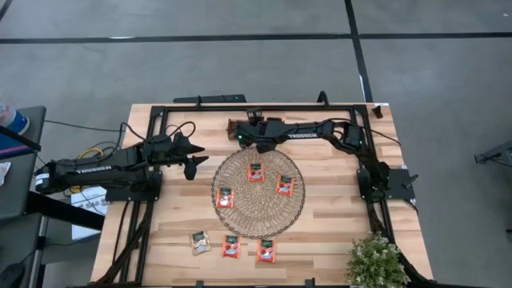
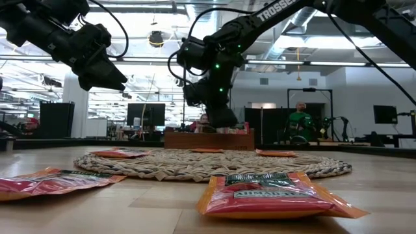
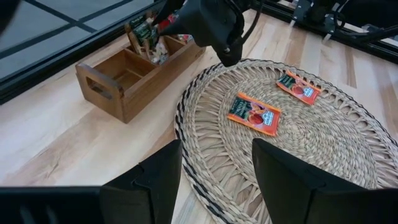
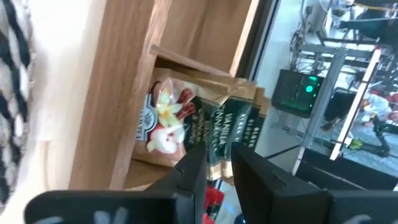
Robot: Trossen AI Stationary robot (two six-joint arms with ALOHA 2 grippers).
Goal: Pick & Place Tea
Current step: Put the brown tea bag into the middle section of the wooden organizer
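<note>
Three red-orange tea sachets (image 1: 255, 171) lie flat on the round woven mat (image 1: 258, 218). Near the table's near edge lie one pale sachet (image 1: 200, 242) and two red-orange ones (image 1: 232, 246). More sachets (image 4: 168, 121) stand on edge in a compartment of the wooden tray (image 3: 118, 93), by the mat's far-left edge. My right gripper (image 1: 240, 136) reaches into the tray, its fingers slightly open and empty. My left gripper (image 1: 196, 166) hangs open above bare table, left of the mat. My right gripper holds nothing between its two fingers; the red that shows in the narrow gap lies beyond them. The fingers (image 4: 193, 171) come slanting down from the table's right side into the tray compartment. They are not on any sachet yet.
A black frame rail (image 1: 264, 106) runs along the table's far edge behind the tray. A potted plant (image 1: 374, 262) stands at the near right corner. Bare wood lies between the mat and the left arm. A person (image 2: 299, 120) stands far off in the room.
</note>
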